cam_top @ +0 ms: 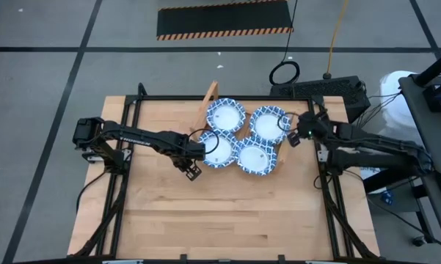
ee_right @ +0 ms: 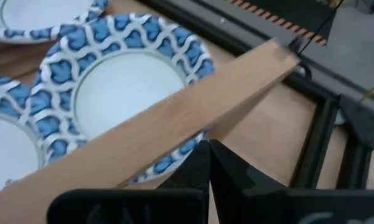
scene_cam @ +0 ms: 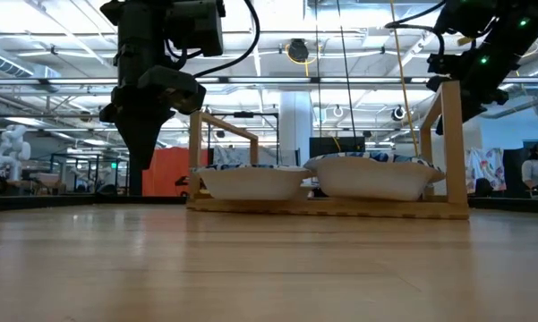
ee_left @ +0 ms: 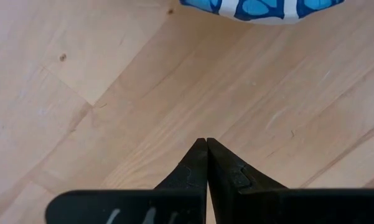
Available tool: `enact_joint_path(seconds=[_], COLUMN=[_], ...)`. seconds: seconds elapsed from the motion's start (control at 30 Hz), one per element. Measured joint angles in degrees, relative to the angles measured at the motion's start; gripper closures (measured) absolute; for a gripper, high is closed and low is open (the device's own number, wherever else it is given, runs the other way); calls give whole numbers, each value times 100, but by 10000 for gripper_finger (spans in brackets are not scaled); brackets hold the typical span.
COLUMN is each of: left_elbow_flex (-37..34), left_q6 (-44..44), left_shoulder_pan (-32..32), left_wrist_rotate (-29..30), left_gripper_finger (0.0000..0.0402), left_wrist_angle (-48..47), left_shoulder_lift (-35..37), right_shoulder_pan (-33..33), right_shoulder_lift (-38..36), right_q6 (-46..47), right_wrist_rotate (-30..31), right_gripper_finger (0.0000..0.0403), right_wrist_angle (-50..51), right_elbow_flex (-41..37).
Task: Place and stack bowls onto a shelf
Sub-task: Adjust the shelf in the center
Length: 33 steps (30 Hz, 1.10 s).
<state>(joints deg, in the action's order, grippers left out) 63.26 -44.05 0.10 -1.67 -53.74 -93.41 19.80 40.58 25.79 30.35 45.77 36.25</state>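
Bare wooden tabletop point(scene_cam: 269, 268) fills the lower half of the low view, and beyond it the shelf point(scene_cam: 327, 206) sits at mid-frame with bowls point(scene_cam: 371, 176) resting on it between the two upright side boards. From above, four bowl positions show in a two-by-two cluster at the upper centre of the frame: upper left point(cam_top: 225, 114), upper right point(cam_top: 270, 123), lower left point(cam_top: 216, 149) and lower right point(cam_top: 255, 158). Whether any of these is a stack cannot be told. Left of the cluster, the left gripper point(cam_top: 193, 171) hangs over bare table just beside the lower-left bowl, its fingers point(ee_left: 199, 163) pressed together with nothing between them. At the right edge of the cluster, the right gripper point(cam_top: 293, 138) sits next to the upper-right bowl, fingers point(ee_right: 202, 163) likewise together and empty, just beside the shelf's side board point(ee_right: 174, 124).
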Motion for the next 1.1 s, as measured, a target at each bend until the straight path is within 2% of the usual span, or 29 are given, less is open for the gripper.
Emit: enact_joint_path(seconds=[0.17, 0.53, 0.83, 1.1], left_elbow_flex=[0, 0, 0, 0], left_q6=[2, -110, -223, -281], left_shoulder_pan=[0, 0, 0, 0], left_wrist_rotate=[0, 0, 1, 2], left_gripper_finger=[398, 398, 398, 398], left_wrist_angle=[0, 0, 0, 0], left_shoulder_lift=[0, 0, 0, 0], right_shoulder_pan=[520, 1739, 2499, 2802], right_shoulder_lift=[15, 508, 1118, 1342], right_q6=[-826, -2305, -2803, -2961], right_wrist_rotate=[-66, -1204, -2136, -2397], right_gripper_finger=[403, 403, 403, 403], right_wrist_angle=[-643, -1957, -3126, -3845], right_elbow_flex=[0, 0, 0, 0])
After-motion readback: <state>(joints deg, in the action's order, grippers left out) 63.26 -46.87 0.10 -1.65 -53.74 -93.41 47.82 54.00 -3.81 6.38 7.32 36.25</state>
